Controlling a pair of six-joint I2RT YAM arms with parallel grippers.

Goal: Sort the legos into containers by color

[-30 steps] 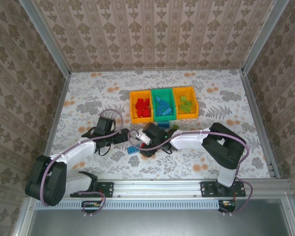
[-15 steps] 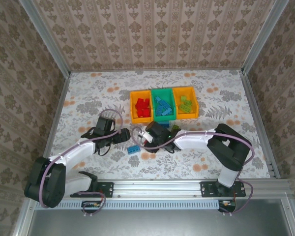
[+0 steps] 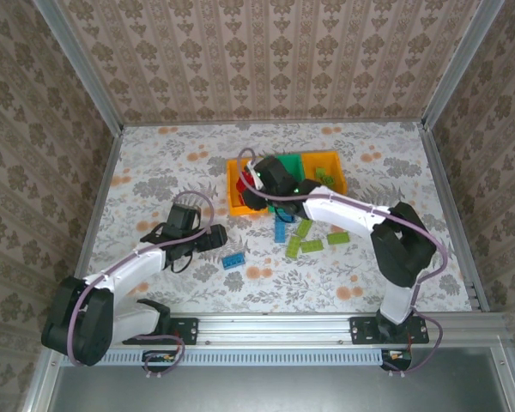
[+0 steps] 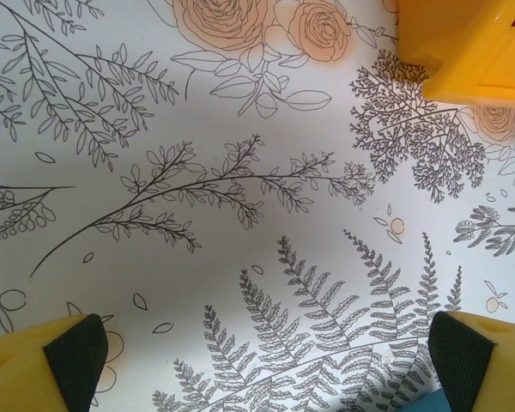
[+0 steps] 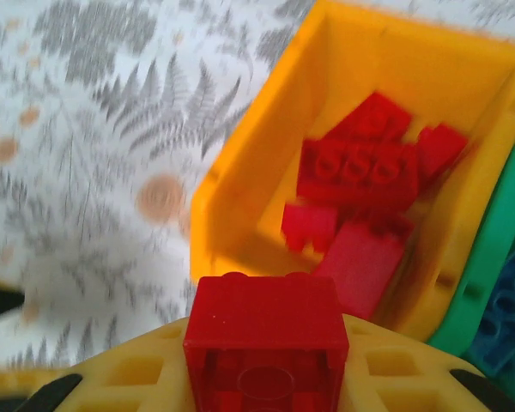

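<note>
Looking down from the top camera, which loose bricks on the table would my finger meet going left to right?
small blue studded plastic brick → longer blue plastic brick → lime green plastic brick farthest right

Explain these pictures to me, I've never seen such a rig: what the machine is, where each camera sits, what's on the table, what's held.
A robot: two arms bolted at the near edge of a table. One picture looks down from above and behind them; the other two come from a camera on each wrist. The left gripper hangs open over bare tabletop. The right gripper is shut on a red brick above a yellow bin with red bricks in it. Next to it are a green bin holding blue bricks and another yellow bin holding green ones. Loose on the table lie three blue bricks and several green bricks.
</note>
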